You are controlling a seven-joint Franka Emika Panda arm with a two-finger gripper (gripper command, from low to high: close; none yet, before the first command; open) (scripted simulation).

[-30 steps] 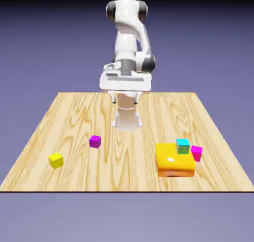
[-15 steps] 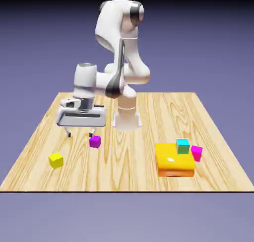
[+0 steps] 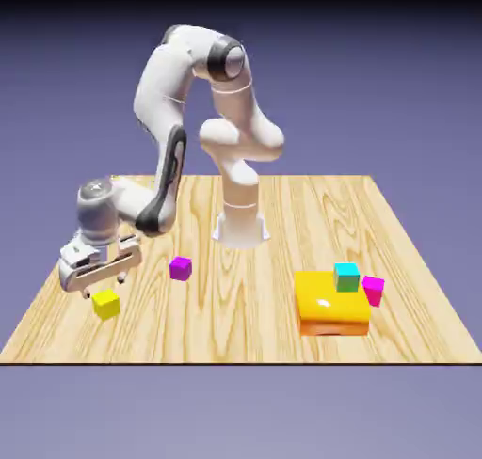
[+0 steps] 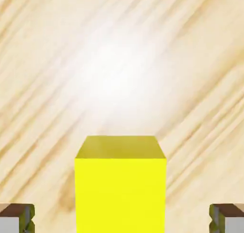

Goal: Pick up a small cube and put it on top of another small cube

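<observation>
The small yellow cube [image 3: 106, 304] rests on the table near the exterior view's left edge. My gripper [image 3: 104, 285] hovers just above it, open, with nothing held. In the hand view the yellow cube [image 4: 120, 184] fills the lower middle, between the two grey fingertips [image 4: 16, 218], with wide gaps on both sides; the gripper [image 4: 122, 221] is centred over it. The other small cube, hot pink [image 3: 374, 289], stands on the table at the exterior view's right, against the side of the orange block.
A large flat orange-yellow block [image 3: 329, 307] lies at the right with a teal-and-green cube [image 3: 346, 276] on its back corner. A purple-magenta cube [image 3: 181, 268] sits a little right of my gripper. The robot base [image 3: 240, 224] stands mid-table.
The arm has swung from the table's middle toward the exterior view's left and come down over the yellow cube. The jaws have stayed open. No cube has moved.
</observation>
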